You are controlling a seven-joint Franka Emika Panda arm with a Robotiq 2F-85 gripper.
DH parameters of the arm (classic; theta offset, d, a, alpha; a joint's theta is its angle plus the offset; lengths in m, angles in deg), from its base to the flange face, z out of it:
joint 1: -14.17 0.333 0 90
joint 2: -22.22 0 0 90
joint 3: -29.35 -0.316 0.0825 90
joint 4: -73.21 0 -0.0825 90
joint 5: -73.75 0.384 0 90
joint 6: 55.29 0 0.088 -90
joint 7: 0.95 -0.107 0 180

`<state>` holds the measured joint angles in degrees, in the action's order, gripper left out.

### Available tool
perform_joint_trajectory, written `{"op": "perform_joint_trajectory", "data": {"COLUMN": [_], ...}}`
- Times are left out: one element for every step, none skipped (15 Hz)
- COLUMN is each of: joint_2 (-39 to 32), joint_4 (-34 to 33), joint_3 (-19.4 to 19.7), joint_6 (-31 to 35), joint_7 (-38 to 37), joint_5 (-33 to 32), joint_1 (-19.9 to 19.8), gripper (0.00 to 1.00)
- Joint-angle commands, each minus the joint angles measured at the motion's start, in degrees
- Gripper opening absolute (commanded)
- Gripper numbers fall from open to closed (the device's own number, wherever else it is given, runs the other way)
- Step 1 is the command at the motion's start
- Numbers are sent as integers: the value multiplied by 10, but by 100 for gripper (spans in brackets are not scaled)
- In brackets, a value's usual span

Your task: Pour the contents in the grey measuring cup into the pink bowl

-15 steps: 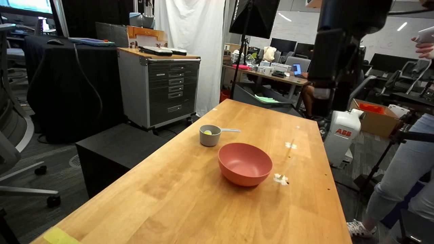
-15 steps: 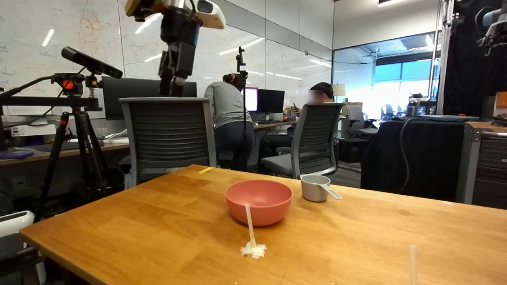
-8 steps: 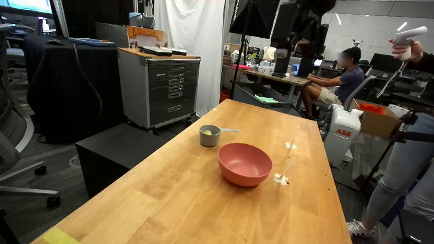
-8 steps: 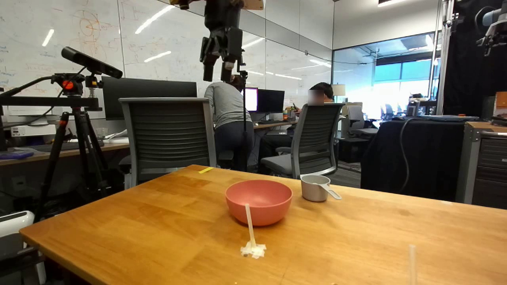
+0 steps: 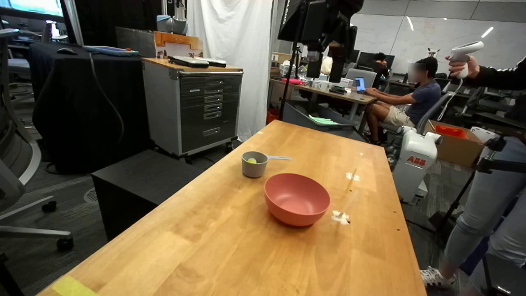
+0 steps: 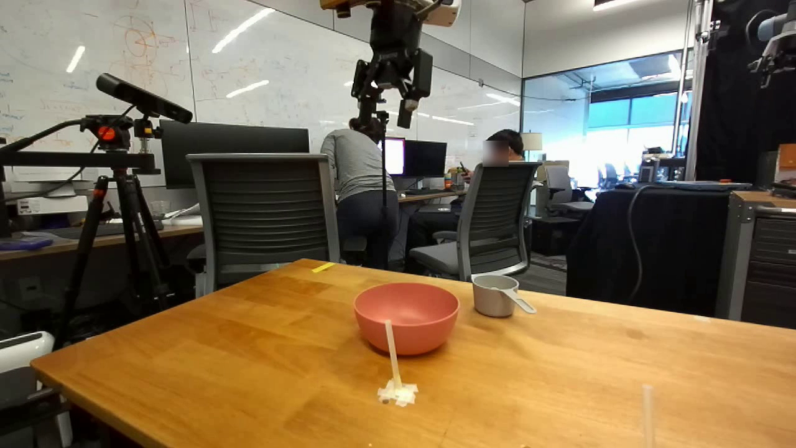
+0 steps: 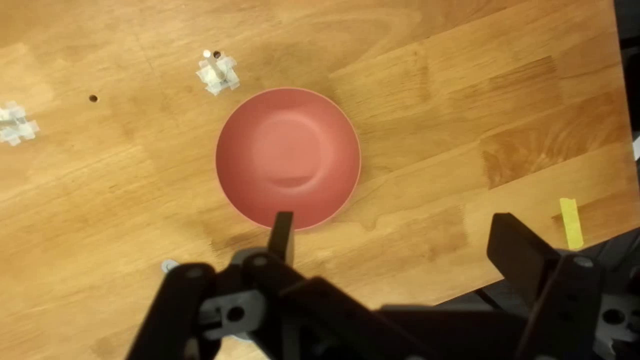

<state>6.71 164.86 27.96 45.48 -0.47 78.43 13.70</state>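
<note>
In both exterior views the grey measuring cup stands upright on the table, its handle sticking out sideways. Small yellow and pale contents show inside it. The pink bowl sits close beside the cup, and its inside looks bare in the wrist view, where the bowl lies left of centre. High above the table hangs my gripper, fingers pointing down, apart from both things. From the wrist, the gripper is wide open with nothing between its fingers. It hides most of the cup there; only the handle's tip shows clearly.
Thin sticks are taped upright to the wooden table; one stick rises right beside the bowl. Yellow tape marks a corner near the edge. Chairs, a tripod and people stand beyond the table.
My gripper has swung across above the table, towards the side where the bowl and cup stand, and has turned so both fingers show apart. Cup and bowl have not moved.
</note>
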Motion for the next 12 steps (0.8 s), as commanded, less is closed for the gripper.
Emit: {"op": "perform_joint_trajectory", "data": {"joint_2": [-85,-102,-119,-135,-152,-166,-178,-134,-147,-155,-161,-164], "joint_4": [-139,-165,-190,-216,-241,-266,-287,-203,-224,-237,-246,-251], "joint_3": [6,7,9,10,12,13,14,10,11,11,11,11], "joint_6": [-71,-81,-94,-109,-117,-125,-132,-91,-99,-103,-107,-109], "joint_7": [46,52,63,73,75,71,63,58,58,58,58,58], "joint_5": [-25,-34,-42,-51,-60,-66,-66,-56,-56,-57,-57,-57], "joint_1": [-6,-8,-11,-14,-14,-14,-15,-16,-17,-17,-17,-17], "gripper": [100,100,100,100,100,100,100,100,100,100,100,100]}}
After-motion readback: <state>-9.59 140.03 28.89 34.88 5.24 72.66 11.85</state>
